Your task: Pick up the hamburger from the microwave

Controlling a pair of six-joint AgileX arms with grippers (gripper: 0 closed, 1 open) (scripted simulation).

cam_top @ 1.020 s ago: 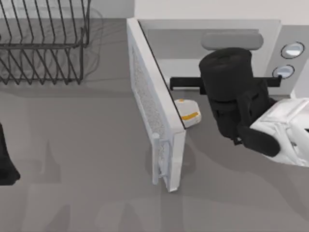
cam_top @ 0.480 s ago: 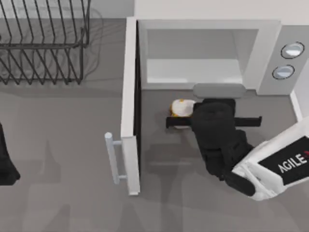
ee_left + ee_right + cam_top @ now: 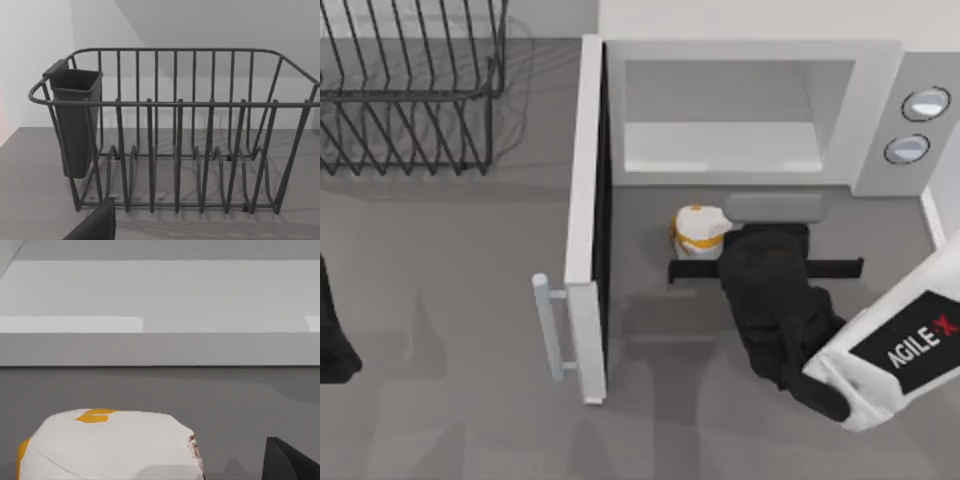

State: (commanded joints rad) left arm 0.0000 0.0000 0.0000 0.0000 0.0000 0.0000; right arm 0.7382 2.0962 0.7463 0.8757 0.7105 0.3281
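Hamburger [image 3: 698,230] sits just outside the open microwave [image 3: 750,110], on the grey worktop [image 3: 470,330] in front of the cavity, right at the tip of the right hand [image 3: 715,262]; whether that hand's fingers are apart or clamped on it I cannot tell. Door [image 3: 586,220] stands swung wide, beyond the hamburger from the hand. Left hand [image 3: 332,340] is parked at the worktop's left edge, facing the wire rack [image 3: 175,135].

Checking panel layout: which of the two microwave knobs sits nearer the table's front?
The lower knob in the top view, below the other knob on the microwave side panel.
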